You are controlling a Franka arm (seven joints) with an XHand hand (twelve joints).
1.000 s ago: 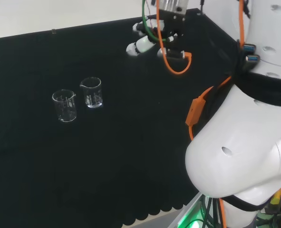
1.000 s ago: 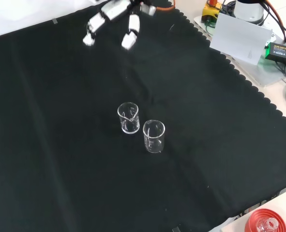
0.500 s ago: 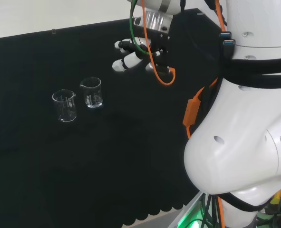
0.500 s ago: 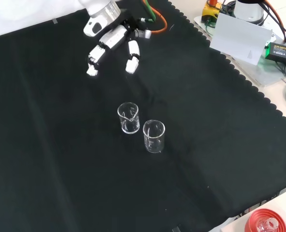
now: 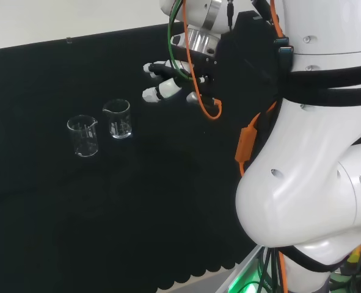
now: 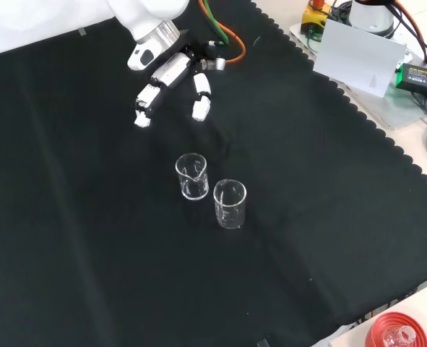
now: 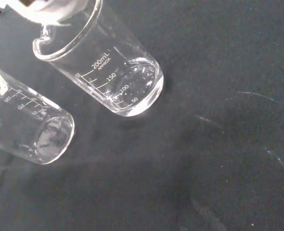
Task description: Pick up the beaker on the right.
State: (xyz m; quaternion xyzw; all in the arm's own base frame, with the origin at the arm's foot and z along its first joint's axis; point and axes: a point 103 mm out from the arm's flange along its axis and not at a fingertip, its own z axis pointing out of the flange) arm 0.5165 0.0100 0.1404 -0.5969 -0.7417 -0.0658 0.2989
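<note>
Being smooth, fragile clear glass, the right-hand beaker should be clasped mid-wall; the hand hangs spread, empty.

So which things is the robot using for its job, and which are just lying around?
For the job:
- the hand, open, above the cloth and holding nothing
- the beaker on the right in the head view, nearest the hand

Just lying around:
- the other beaker
- red ribbed ring at the front view's bottom corner
- the black cloth

White arm, orange cable, black-white hand.
</note>
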